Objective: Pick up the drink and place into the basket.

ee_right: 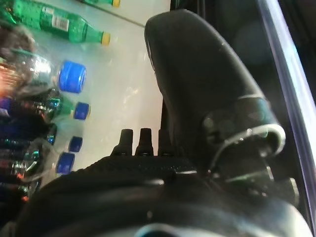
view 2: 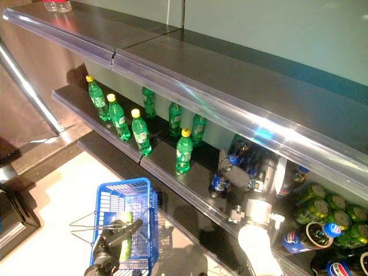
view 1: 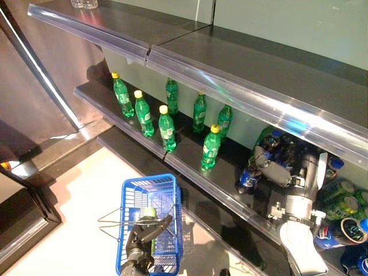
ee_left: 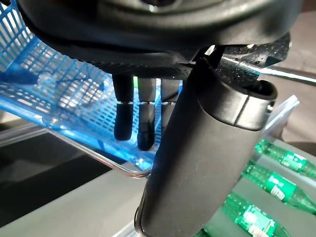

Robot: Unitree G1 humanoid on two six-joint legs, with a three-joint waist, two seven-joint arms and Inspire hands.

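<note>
Dark cola bottles with blue caps (ee_right: 34, 103) stand crowded on the middle shelf (view 1: 190, 158) at its right end. My right hand (view 1: 271, 168) reaches in among them with its fingers (ee_right: 143, 140) straight; its fingertips are at the foremost dark bottle (view 1: 248, 178), and nothing sits between thumb and fingers. Low down, my left hand (view 1: 142, 238) holds a blue plastic basket (view 1: 133, 192) by its wire handle (ee_left: 123, 170), fingers (ee_left: 143, 123) curled over the wire. One green bottle (view 1: 150, 221) lies inside the basket.
Several green bottles with yellow caps (view 1: 210, 148) stand along the same shelf to the left. Green cans (view 1: 345, 201) lie at the far right. A clear plastic rail (view 1: 230, 86) edges the upper shelf above my right hand. Pale floor lies below.
</note>
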